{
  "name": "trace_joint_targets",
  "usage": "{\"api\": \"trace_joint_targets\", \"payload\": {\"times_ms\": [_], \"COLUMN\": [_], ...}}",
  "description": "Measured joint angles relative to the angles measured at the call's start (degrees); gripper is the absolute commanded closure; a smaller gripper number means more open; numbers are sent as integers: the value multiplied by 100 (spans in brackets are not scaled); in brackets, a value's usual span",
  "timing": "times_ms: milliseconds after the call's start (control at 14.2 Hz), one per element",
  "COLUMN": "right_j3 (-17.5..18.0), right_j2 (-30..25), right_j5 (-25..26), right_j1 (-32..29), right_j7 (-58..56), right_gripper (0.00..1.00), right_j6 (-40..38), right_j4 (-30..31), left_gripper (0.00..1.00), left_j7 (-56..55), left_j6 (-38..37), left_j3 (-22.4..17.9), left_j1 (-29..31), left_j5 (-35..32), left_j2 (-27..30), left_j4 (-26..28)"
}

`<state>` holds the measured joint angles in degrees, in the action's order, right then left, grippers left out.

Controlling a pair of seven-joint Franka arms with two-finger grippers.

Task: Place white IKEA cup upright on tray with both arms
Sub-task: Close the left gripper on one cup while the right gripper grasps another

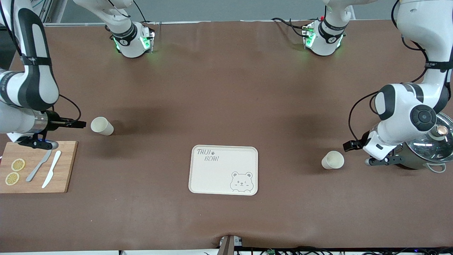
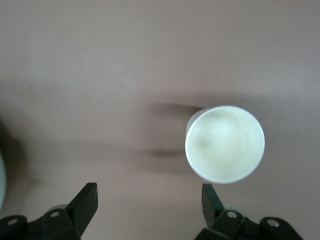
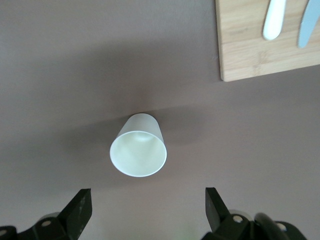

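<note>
Two white cups on the brown table here, both standing upright, neither one on the tray yet. One cup (image 1: 102,125) stands toward the right arm's end of the table, just beside the wooden cutting board (image 1: 63,170) and a bit farther from the front camera than it; the other cup (image 1: 332,159) stands toward the left arm's end, near a steel pot with a glass lid (image 1: 430,145). Between them, nearer the front camera, sits the single cream tray (image 1: 208,177) with the TAIJI BEAR lettering and one bear face – nothing on it. The board carries two lemon slices (image 1: 15,171) and two knives (image 1: 46,169), one grey, one white. Two arms, one per cup: the right gripper (image 3: 145,210) hangs high with its mouth toward the first cup, fingers spread wide and holding nothing. The left gripper (image 2: 150,205) is lined up on the second cup – fingers wide apart too, not touching it, the cup sitting off toward one finger (image 2: 212,200) rather than centred.
</note>
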<state>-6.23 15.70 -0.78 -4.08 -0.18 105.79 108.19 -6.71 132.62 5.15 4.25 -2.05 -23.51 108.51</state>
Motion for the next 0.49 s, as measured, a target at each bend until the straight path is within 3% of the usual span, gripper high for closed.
{"api": "trace_joint_targets", "payload": {"times_ms": [141, 493], "right_j3": [-6, -8], "right_j2": [-83, -206], "right_j5": [0, 0], "right_j1": [-16, -50], "right_j7": [0, 0], "right_gripper": [0, 31], "right_j6": [418, 1686], "right_j4": [467, 1496], "left_gripper": [10, 21], "left_j7": [0, 0], "left_j6": [109, 136], "left_j3": [5, 52], "left_j1": [-2, -88], "left_j5": [17, 125], "left_j2": [-119, -296], "left_j4": [-38, -217]}}
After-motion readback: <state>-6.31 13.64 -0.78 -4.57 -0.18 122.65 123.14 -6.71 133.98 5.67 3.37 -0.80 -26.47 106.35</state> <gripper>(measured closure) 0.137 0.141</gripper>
